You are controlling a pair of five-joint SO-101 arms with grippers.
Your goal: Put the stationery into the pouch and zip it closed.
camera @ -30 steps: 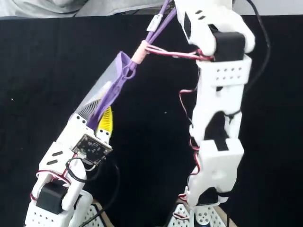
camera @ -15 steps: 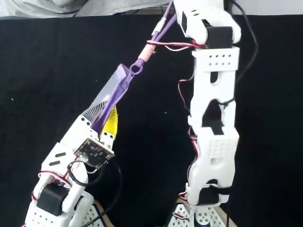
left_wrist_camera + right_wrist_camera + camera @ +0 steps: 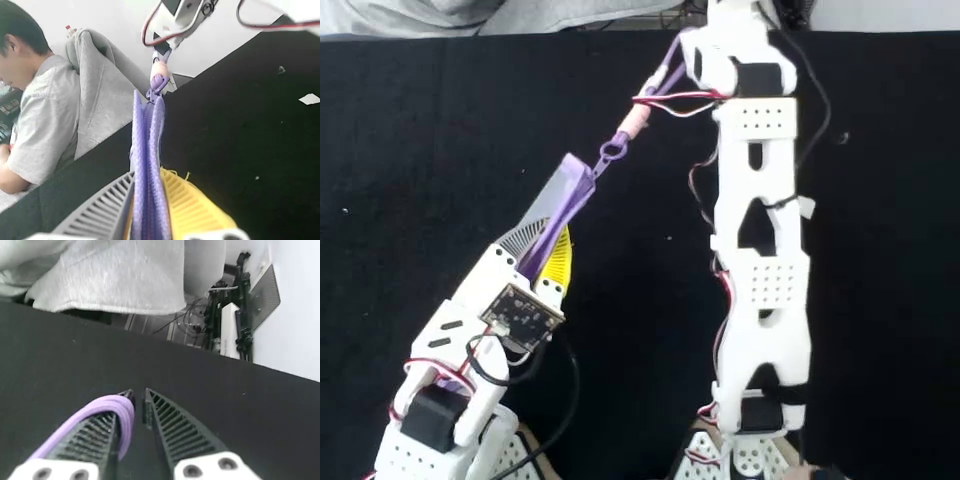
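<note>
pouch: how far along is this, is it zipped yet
Done: the pouch is clamped at one end in the left gripper. In hand: the right gripper is shut on the purple pull cord, which runs taut from the pouch's far end. Left: whether the zip is fully closed, or the stationery is inside, cannot be told.
</note>
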